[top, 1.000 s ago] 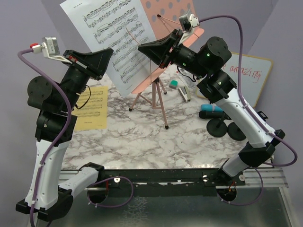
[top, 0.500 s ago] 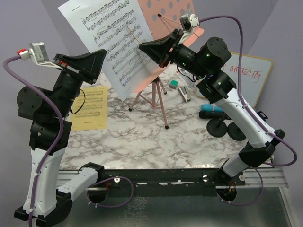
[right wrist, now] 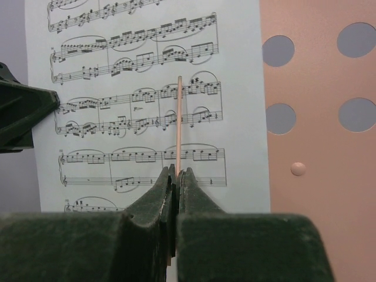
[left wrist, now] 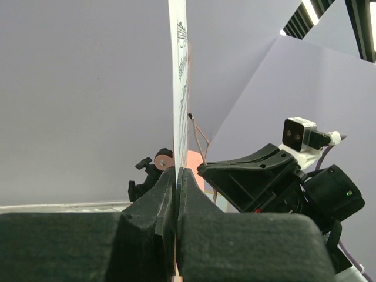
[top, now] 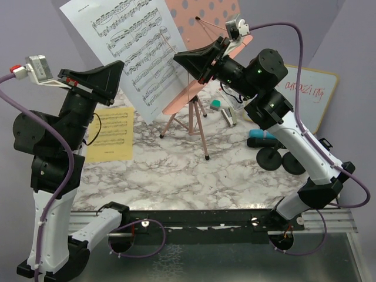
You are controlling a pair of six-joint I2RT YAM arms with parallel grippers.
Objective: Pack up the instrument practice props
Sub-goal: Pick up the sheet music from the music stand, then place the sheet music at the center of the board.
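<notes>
Removing the sheet-music page [top: 126, 47] from the pink rack [top: 205, 14]: left jaws clamp its edge, right jaws clamp the holder wire [right wrist: 178, 117]; next, probably slide the page clear

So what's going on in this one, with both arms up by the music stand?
The left claw is shut on the edge of a white printed sheet-music page, holding it upright in front of the pink perforated metal music rack. The right claw is shut on the rack's thin pink wire page-holder, which crosses the front of that page. A yellow sheet-music page lies flat on the marble table. The blue microphone and black round-based mic poles sit at the right, not yet packed.
</notes>
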